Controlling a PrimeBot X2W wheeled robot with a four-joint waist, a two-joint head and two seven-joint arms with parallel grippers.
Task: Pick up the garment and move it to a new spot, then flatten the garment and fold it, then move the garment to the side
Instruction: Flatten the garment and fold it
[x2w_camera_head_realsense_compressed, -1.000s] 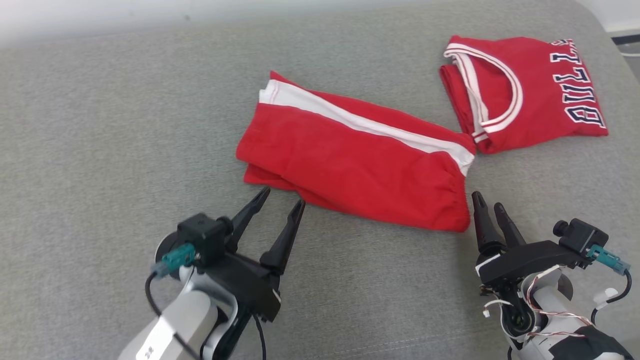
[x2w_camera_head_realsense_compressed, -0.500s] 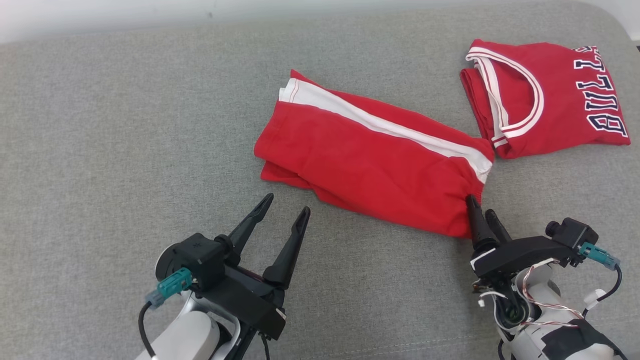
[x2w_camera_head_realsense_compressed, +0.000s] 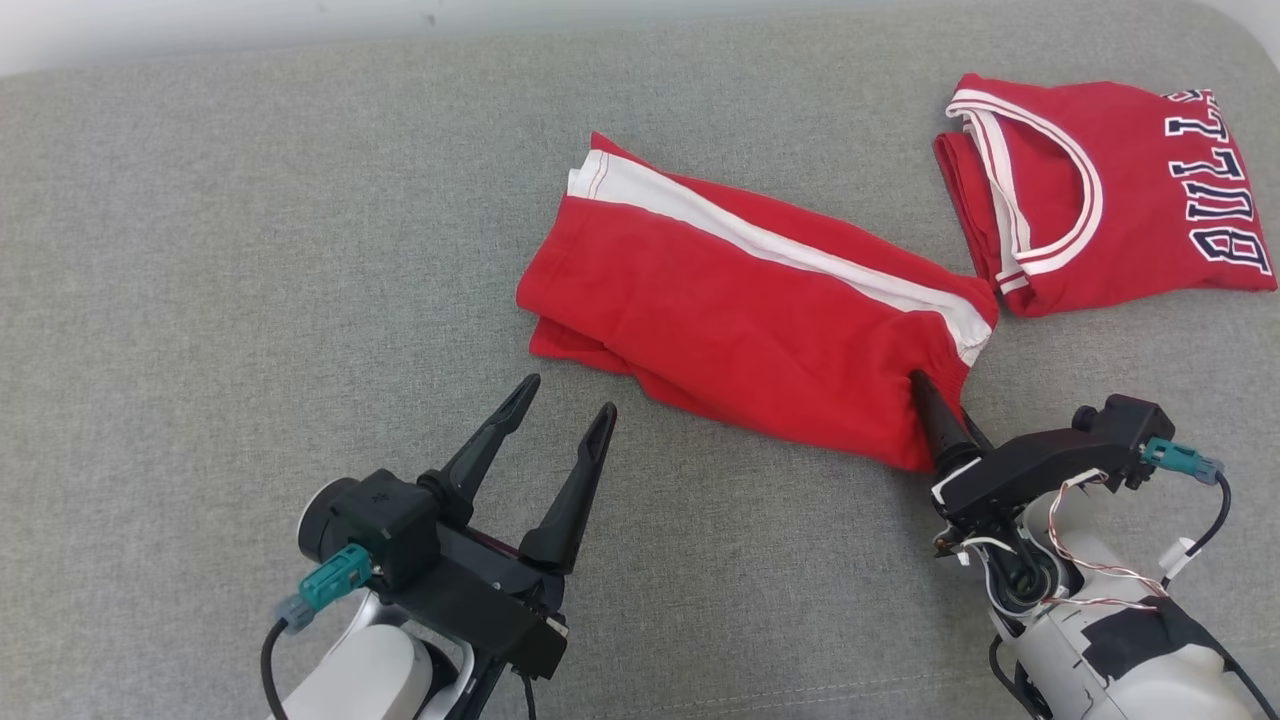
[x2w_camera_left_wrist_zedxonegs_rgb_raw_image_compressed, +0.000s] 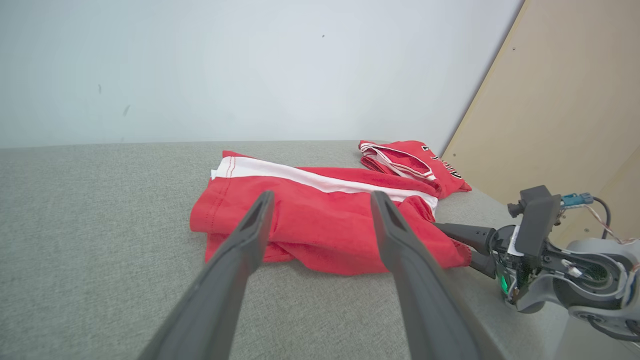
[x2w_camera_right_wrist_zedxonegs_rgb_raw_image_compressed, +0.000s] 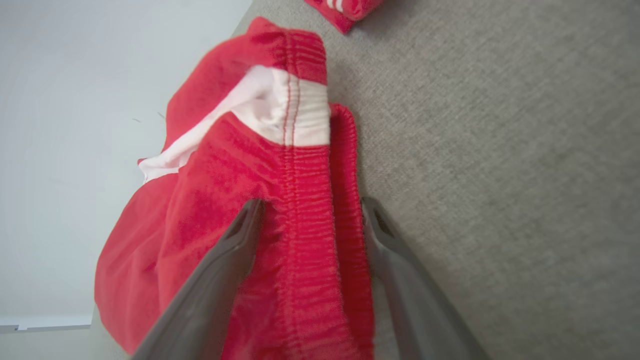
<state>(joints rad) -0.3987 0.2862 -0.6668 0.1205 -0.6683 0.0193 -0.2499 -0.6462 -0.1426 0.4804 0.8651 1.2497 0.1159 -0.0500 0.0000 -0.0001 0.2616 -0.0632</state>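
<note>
The garment (x2w_camera_head_realsense_compressed: 760, 330) is a pair of red shorts with a white side stripe, lying folded on the grey cushion. My right gripper (x2w_camera_head_realsense_compressed: 940, 405) is open at its near right corner. In the right wrist view the elastic waistband (x2w_camera_right_wrist_zedxonegs_rgb_raw_image_compressed: 305, 240) runs between the two fingers of my right gripper (x2w_camera_right_wrist_zedxonegs_rgb_raw_image_compressed: 311, 201), one finger over the cloth and one beside it on the cushion. My left gripper (x2w_camera_head_realsense_compressed: 569, 395) is open just short of the shorts' left hem, touching nothing. The left wrist view shows the garment (x2w_camera_left_wrist_zedxonegs_rgb_raw_image_compressed: 320, 225) beyond the spread fingers, with the right gripper (x2w_camera_left_wrist_zedxonegs_rgb_raw_image_compressed: 452, 242) at its right end.
A folded red jersey (x2w_camera_head_realsense_compressed: 1100, 190) with white trim and dark lettering lies at the far right, its corner almost touching the shorts. The grey cushion (x2w_camera_head_realsense_compressed: 250, 250) stretches out to the left. A pale wall lies behind and a beige panel (x2w_camera_left_wrist_zedxonegs_rgb_raw_image_compressed: 560, 100) stands to the right.
My right gripper has slid forward so its fingers now straddle the shorts' waistband corner. The head view has shifted a little. The left gripper stays open in front of the hem.
</note>
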